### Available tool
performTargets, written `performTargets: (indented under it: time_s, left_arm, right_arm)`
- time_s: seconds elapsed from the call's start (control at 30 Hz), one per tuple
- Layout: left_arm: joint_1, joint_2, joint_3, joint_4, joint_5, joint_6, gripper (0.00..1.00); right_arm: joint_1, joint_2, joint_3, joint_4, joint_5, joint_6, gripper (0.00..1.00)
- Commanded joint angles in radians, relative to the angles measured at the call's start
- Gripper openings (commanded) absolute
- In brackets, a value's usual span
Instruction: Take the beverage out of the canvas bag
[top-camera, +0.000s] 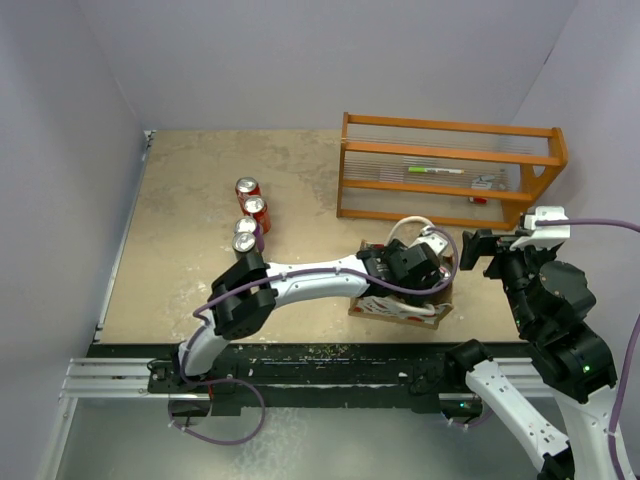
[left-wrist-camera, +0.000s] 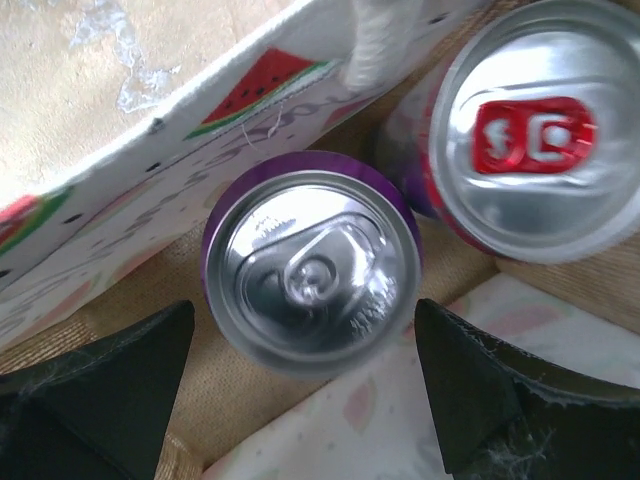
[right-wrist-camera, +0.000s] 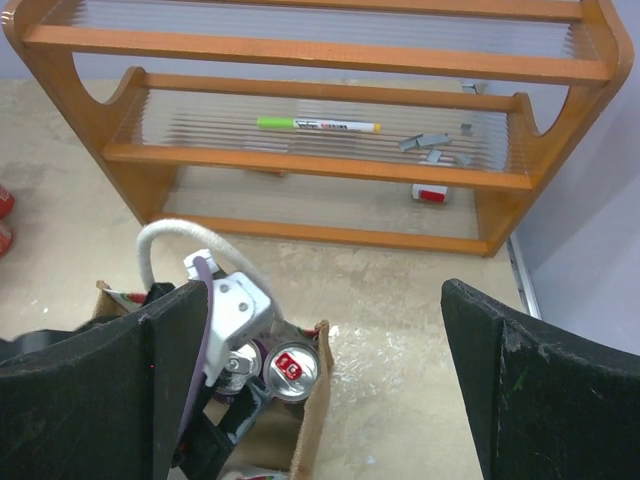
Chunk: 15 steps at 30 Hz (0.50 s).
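The canvas bag (top-camera: 395, 312) stands near the table's front, right of centre, with a white handle (top-camera: 405, 225) arching over it. My left gripper (top-camera: 420, 272) reaches down into it. In the left wrist view it (left-wrist-camera: 305, 390) is open, with its fingers (left-wrist-camera: 110, 370) on either side of a purple can (left-wrist-camera: 312, 272) and not touching it. A second can with a red tab (left-wrist-camera: 535, 130) stands beside it. Both cans show in the right wrist view, the purple one (right-wrist-camera: 235, 365) and the red-tab one (right-wrist-camera: 291, 370). My right gripper (top-camera: 482, 252) hovers open and empty just right of the bag (right-wrist-camera: 312, 420).
An orange wooden rack (top-camera: 450, 170) stands behind the bag, with a green marker (top-camera: 435, 170) on its shelf. Several cans (top-camera: 250, 215) stand in a row on the table at centre left. Walls close in the table on the left, back and right.
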<state>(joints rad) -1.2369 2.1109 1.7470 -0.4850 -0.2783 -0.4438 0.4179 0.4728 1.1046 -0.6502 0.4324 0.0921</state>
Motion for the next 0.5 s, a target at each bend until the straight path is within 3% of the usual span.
performTargets:
  time_s: [0.0,0.23,0.47]
  left_arm:
    - [0.010,0.061,0.081,-0.027,-0.062,-0.028,0.94]
    - [0.036,0.121,0.102,-0.019,-0.040,-0.032,0.94]
    - [0.047,0.108,0.066,0.050,-0.012,0.035,0.81]
  right_arm:
    - [0.002,-0.023,0.014,0.006,0.011,-0.010,1.00]
    - [0.002,-0.024,0.018,-0.005,0.019,-0.006,1.00]
    - [0.002,-0.024,0.032,-0.022,0.031,0.007,1.00]
